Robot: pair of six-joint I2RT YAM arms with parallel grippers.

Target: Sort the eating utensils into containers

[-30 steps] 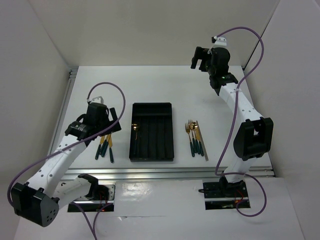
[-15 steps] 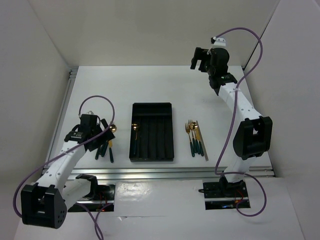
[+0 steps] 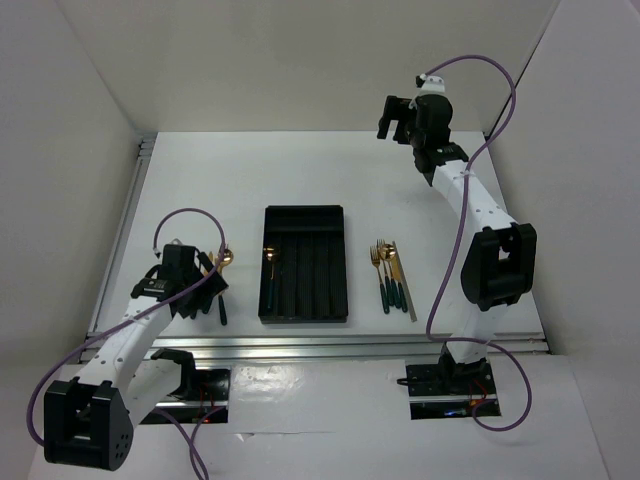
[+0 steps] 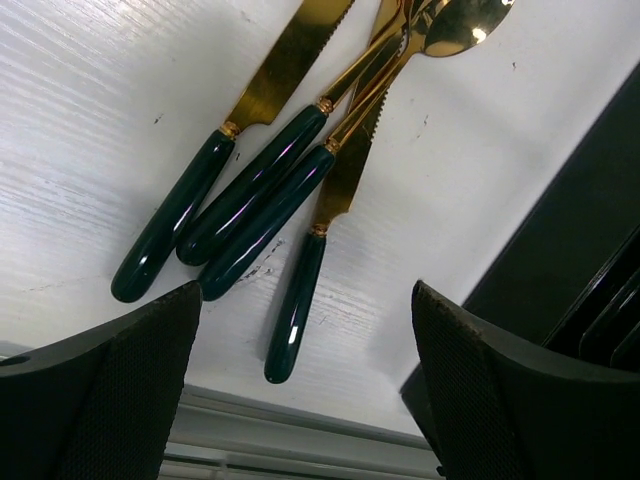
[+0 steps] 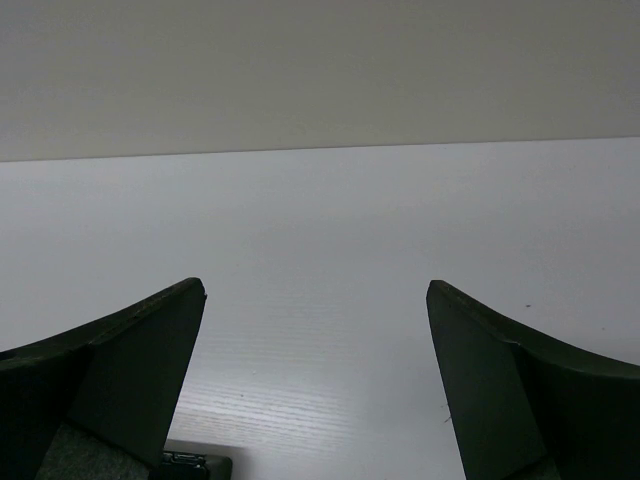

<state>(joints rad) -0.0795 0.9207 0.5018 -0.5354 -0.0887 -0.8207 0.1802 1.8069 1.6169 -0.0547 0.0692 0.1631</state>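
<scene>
One gold, green-handled spoon (image 3: 270, 262) in the left slot of the black compartmented plastic tray (image 3: 304, 209); matching left bunch (image 4: 262, 183) and right bunch (image 3: 390, 275) unsorted beside it, left gripper (image 4: 307, 300) agape over the former, right gripper (image 3: 393, 118) agape aloft.

Bright, even light from overhead fills the scene, leaving only soft, short shadows on the table (image 3: 300, 170). In the left wrist view the spoon (image 4: 470, 25) and green handles (image 4: 255, 187) carry sharp white glints, while the near fingers (image 4: 100, 390) sit dark and blurred.
</scene>
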